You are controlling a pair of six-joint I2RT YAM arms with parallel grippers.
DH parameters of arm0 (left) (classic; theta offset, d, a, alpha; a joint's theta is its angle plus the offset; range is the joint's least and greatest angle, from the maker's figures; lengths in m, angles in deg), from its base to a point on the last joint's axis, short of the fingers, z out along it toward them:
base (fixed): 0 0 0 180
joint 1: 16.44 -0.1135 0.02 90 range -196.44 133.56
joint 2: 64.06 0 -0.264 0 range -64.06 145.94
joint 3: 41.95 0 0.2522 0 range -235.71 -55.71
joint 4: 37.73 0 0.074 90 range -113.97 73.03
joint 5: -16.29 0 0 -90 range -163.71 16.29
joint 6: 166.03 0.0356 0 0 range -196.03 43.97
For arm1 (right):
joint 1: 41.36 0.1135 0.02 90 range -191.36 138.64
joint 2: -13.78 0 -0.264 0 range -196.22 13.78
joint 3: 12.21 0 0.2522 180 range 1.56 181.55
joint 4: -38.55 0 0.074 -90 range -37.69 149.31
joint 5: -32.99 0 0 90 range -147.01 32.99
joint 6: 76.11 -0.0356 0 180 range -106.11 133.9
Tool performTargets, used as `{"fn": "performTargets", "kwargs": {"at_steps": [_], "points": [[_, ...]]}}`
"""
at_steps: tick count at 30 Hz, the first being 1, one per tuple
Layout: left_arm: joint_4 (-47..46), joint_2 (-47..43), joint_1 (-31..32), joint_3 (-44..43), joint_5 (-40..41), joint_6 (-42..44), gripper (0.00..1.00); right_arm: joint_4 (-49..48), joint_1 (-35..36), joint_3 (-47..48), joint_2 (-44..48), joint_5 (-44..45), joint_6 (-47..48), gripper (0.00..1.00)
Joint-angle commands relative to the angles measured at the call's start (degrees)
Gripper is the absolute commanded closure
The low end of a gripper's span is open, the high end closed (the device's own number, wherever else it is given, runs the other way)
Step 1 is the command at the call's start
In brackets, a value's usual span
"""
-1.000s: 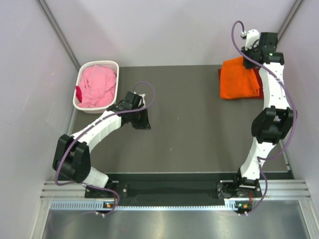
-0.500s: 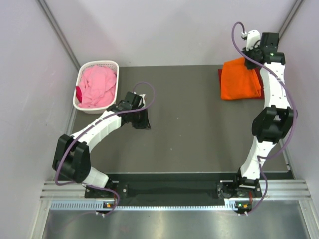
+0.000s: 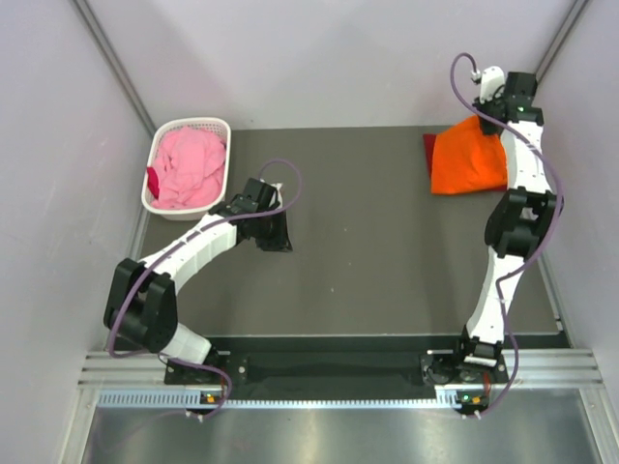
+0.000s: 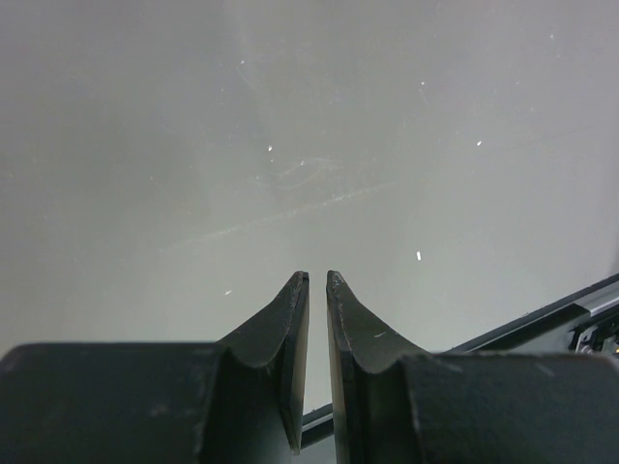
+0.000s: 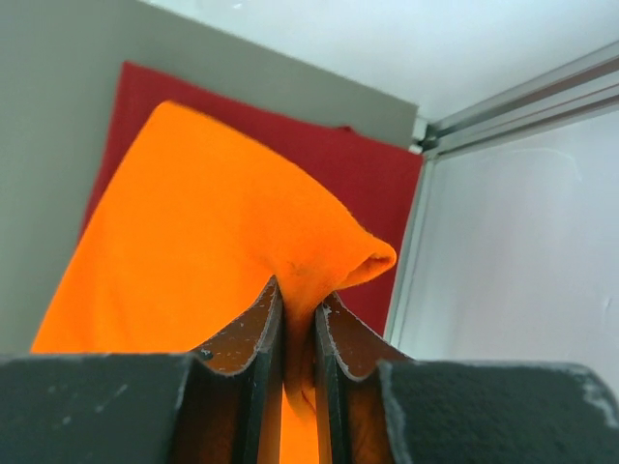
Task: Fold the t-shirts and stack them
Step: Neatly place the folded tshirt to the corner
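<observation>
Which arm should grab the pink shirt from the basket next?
Left. The left arm sits beside the basket holding the pink t-shirt, jaws shut on nothing. The right arm is at the far corner, jaws pinching the orange t-shirt over the dark red t-shirt.

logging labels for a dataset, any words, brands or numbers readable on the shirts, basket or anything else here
None: no text can be read in any view. The orange t-shirt, dark red t-shirt, pink t-shirt and white basket show plain surfaces.
</observation>
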Motion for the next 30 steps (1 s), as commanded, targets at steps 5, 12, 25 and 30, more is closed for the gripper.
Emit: {"fn": "performTargets", "kwargs": {"at_steps": [5,12,25,30], "points": [[-0.83,1.06,-0.22,-1.39,0.26,1.14,0.82,-14.22,-0.90,0.55,-1.29,-1.24,1.04,1.00],[-1.35,0.97,-0.22,-1.21,-0.36,0.88,0.82,-23.18,-0.37,-11.93,5.56,-1.85,3.59,1.00],[-1.97,2.72,-0.22,-1.03,-1.15,0.53,0.82,-30.11,-0.46,-15.09,3.63,-0.54,4.74,1.00],[-2.05,3.17,-0.22,-1.03,-0.89,0.53,0.82,-30.75,-0.99,-12.91,1.71,-1.41,4.91,0.98]]}}
